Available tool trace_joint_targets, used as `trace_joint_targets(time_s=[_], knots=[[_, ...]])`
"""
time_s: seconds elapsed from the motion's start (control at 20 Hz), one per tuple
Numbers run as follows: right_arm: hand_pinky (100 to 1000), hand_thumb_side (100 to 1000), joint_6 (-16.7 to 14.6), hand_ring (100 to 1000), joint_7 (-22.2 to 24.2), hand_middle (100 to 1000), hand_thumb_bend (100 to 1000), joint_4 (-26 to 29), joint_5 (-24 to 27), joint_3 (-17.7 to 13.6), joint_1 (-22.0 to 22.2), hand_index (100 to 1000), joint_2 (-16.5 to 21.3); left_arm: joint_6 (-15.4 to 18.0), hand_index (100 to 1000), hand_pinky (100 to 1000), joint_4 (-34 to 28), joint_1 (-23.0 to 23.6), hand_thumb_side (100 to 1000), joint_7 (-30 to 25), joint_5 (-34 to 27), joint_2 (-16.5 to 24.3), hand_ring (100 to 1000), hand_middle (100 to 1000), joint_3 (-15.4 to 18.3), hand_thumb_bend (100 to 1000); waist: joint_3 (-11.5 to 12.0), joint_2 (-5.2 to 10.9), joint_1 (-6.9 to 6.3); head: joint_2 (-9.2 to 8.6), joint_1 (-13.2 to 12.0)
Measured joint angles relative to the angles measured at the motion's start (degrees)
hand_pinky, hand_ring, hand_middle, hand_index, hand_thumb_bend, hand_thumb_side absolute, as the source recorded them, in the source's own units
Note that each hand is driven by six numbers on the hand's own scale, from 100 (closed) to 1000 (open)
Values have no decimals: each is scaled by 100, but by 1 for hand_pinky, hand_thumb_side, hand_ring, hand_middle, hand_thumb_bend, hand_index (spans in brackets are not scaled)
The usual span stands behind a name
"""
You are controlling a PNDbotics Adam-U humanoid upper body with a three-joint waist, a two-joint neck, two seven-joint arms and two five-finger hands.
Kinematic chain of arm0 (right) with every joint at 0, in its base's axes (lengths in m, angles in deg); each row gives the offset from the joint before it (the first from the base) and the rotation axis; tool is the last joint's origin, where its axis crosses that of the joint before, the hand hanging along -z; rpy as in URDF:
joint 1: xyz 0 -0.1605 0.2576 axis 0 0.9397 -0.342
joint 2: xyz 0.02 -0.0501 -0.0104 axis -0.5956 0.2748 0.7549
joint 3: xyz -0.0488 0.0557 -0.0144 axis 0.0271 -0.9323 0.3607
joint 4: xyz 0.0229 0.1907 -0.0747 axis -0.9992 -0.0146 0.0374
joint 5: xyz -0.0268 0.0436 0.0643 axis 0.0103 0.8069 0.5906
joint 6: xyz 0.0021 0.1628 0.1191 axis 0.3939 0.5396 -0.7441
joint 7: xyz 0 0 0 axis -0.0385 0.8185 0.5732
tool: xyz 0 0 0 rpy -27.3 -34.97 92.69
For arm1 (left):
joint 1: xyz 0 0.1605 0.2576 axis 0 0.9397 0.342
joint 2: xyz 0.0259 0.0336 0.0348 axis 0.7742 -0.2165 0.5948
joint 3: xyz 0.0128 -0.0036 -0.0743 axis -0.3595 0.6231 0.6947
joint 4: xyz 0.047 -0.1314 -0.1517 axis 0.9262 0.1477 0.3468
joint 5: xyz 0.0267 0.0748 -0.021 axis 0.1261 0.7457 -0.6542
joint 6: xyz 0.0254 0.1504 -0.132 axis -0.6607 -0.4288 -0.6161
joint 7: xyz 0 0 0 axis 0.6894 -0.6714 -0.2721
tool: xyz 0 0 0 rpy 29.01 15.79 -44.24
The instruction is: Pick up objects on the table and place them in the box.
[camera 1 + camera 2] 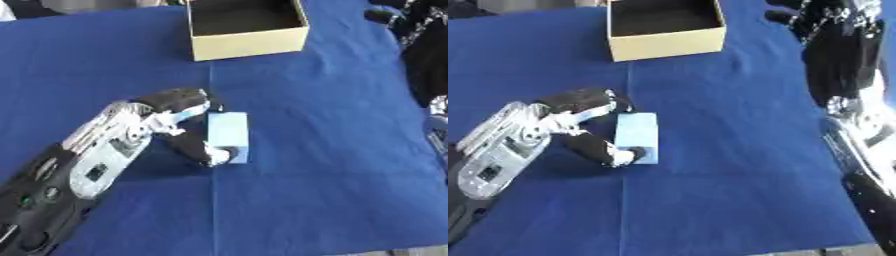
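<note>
A light-blue rectangular block [229,134] lies on the blue cloth in the middle of the table. My left hand [171,103] comes in from the lower left and lies along the block's left side. Its fingers curl at the block's far end and its thumb [208,152] presses the near end, so it is shut on the block. The open tan cardboard box [250,44] stands at the far middle, its dark inside showing nothing. My right hand [831,31] hangs at the upper right, away from the block, fingers relaxed.
The blue cloth [332,150] covers the whole table, with bare stretches right of the block and between the block and the box. My right forearm [859,135] runs down the right edge. The table's front edge shows at the bottom right.
</note>
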State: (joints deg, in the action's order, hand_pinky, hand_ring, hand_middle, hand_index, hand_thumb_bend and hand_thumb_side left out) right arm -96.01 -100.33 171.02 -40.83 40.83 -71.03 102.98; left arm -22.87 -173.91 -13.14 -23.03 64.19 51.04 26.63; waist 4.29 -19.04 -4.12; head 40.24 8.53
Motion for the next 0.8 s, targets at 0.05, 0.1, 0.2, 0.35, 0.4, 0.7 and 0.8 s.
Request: trace_joint_targets(time_s=[0.05,0.1,0.2,0.35,0.4,0.7,0.8], knots=[[762,1000,3,771,2,665,100,0,-1,0,1,856,-8,14,807,835,-30,-3,501,14,11,2,867,698,0,146,1,0,0,0,0],[762,1000,8,771,7,665,100,0,-2,0,2,856,-17,26,805,834,-63,-7,494,26,24,4,867,698,0,135,3,0,0,0,0],[762,1000,13,771,10,666,100,0,-5,0,3,856,-31,53,799,833,-154,-16,473,53,50,12,866,696,3,101,7,0,0,0,2],[763,1000,13,772,10,665,100,0,-7,0,5,856,-32,106,785,828,-344,-71,476,111,94,117,860,686,71,100,11,0,0,-1,11],[763,1000,13,772,10,665,100,0,-9,-1,7,856,-32,121,784,826,-423,-89,479,144,102,168,858,683,109,100,13,0,0,-2,19],[762,1000,-23,772,4,667,100,0,-17,-6,-17,856,-29,103,746,795,-944,-242,509,395,102,532,807,601,475,100,4,0,0,-24,23],[760,999,-50,772,14,668,100,0,-17,-6,-68,856,-16,53,720,775,-1068,-277,518,482,85,640,777,561,633,100,-21,-5,0,-55,21]])
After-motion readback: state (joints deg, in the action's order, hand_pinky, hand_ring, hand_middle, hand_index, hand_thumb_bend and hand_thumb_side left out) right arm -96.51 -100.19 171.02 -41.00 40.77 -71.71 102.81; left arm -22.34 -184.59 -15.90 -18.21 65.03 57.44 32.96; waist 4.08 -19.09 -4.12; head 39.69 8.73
